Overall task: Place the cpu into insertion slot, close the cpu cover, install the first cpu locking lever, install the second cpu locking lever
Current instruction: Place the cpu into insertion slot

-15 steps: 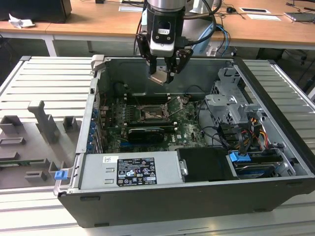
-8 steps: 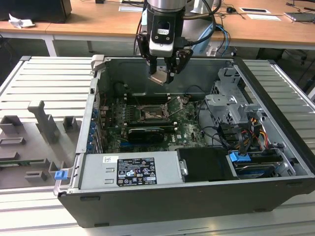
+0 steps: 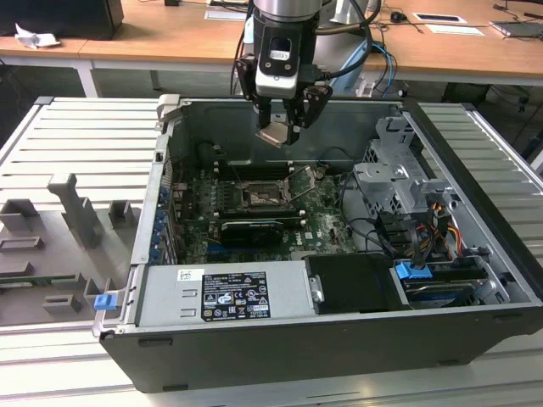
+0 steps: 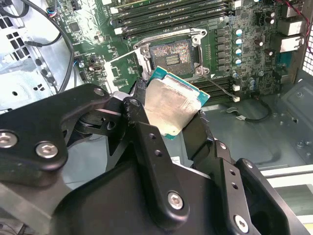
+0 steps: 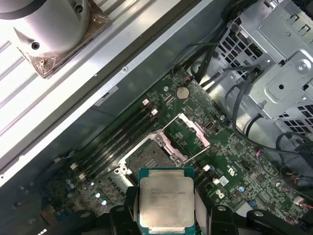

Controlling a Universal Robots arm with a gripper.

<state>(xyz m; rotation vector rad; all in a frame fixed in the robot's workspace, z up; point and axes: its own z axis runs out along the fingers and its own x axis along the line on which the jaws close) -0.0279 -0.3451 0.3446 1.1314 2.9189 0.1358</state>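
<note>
My gripper [image 3: 283, 124] hangs above the open computer case, shut on the cpu [image 3: 276, 135], a small silvery square chip held by two opposite edges. In the second wrist view the cpu [image 4: 172, 105] [image 5: 167, 201] sits tilted between the black fingers [image 4: 145, 128], well above the board. Below and ahead lies the insertion slot [image 3: 258, 197] [image 4: 172, 56] [image 5: 149, 157], a dark square socket with a metal rim, uncovered. The cpu cover [image 5: 190, 131] [image 4: 122, 68] stands swung open beside the socket, with a thin locking lever [image 5: 206, 151] lying next to it.
Long black memory slots [image 5: 115, 142] flank the socket, and a black card [image 3: 251, 230] sits in front of it. A grey drive cage [image 3: 394, 178] with cables fills the exterior view's right. A power supply [image 3: 222, 294] lies at the front. The case walls [image 3: 174, 114] ring the board.
</note>
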